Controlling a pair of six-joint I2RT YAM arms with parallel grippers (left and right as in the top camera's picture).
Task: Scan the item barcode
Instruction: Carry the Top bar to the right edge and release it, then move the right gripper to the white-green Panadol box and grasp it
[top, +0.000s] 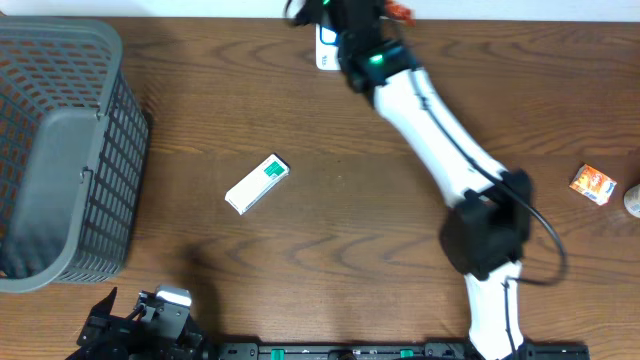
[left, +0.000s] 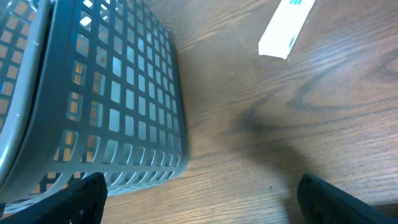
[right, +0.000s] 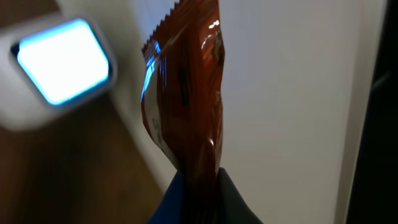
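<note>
left tool (left: 198, 202): spread wide, holding nothing, raised over the counter (top: 350, 230) at the near edge.
basket (top: 125, 170): grey mesh, just beside my left tool, on its left side.
white box (top: 258, 183): white and green, lying flat mid-counter, apart from both arms.
orange packet (top: 593, 184): at the right edge, untouched.
right tool (right: 198, 199): pressed together on the bottom crimp of the red-brown packet (right: 186, 93), at the far edge of the counter.
item position: the packet stands up from my fingers, just right of the scanner (right: 59, 62), whose window glows blue-white. Touching or apart, I cannot tell.
barcode: not visible to me in any view.
step, my judgement: carrying the packet away from the scanner; no sign of a read.
risk 1: I see the packet edge-on, so the code may not have faced the window. No read.
risk 2: glossy foil; glare or creases could spoil the code.
risk 3: thin grip on a floppy crimp. A turn of my wrist could let it sag or slip out.
</note>
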